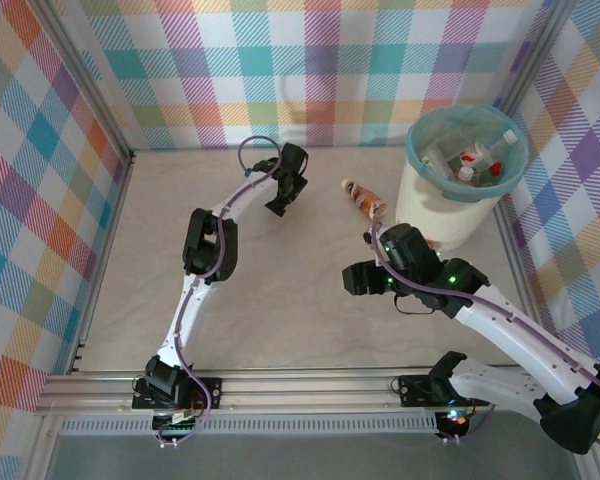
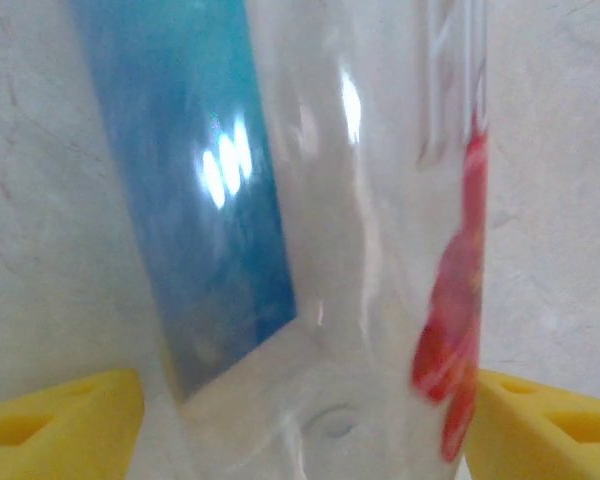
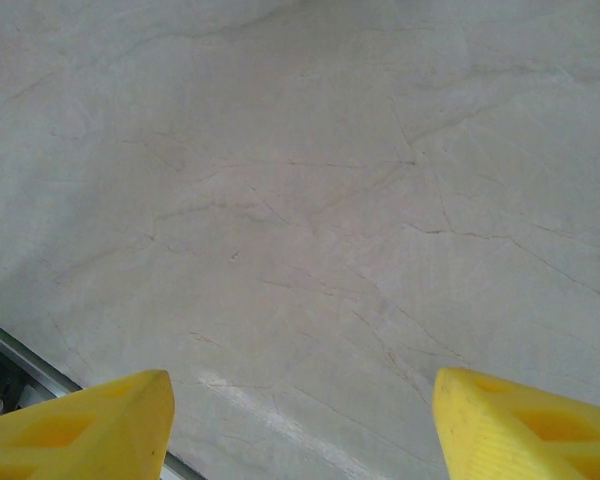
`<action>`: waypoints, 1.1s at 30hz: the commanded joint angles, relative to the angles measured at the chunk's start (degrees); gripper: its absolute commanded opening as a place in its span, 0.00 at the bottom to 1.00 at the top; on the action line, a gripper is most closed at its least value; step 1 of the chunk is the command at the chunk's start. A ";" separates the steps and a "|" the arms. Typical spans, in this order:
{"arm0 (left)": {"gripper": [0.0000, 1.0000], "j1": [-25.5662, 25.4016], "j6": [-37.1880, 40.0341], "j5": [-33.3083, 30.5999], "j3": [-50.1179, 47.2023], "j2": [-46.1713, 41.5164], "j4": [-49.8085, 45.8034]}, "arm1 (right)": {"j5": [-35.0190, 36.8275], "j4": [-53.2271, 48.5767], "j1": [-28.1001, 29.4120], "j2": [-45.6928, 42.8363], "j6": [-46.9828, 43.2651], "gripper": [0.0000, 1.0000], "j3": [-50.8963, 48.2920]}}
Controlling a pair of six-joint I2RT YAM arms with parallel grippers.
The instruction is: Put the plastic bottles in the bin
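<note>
While the left gripper [image 2: 310, 425] is bracketing a clear bottle [image 2: 370, 230], grasp undeterminable, the right gripper [image 3: 300, 420] is hovering, fingers parted, above the table [image 3: 300, 190].

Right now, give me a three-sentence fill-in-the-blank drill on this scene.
The right pincer hangs over bare table with its jaws ____.
A clear bottle with a blue and red label sits between the left pincer's ____ fingers.
Beside the bin, ____ brown-labelled bottle lies on the table.
Missing words: open; yellow; one.
</note>
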 commanded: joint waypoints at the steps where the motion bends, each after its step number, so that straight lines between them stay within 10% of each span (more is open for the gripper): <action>1: 0.78 1.65 2.44 -1.33 -6.62 -5.33 -0.89 | -1.33 1.08 0.22 -0.29 -0.04 0.70 -0.27; 23: 0.86 4.91 25.26 -3.39 -8.77 -13.83 -4.80 | -2.30 1.01 0.22 1.51 0.24 0.69 0.78; 33: 0.90 7.17 23.42 1.41 -3.70 -10.95 -5.21 | -4.50 1.97 0.22 4.98 0.52 0.69 2.01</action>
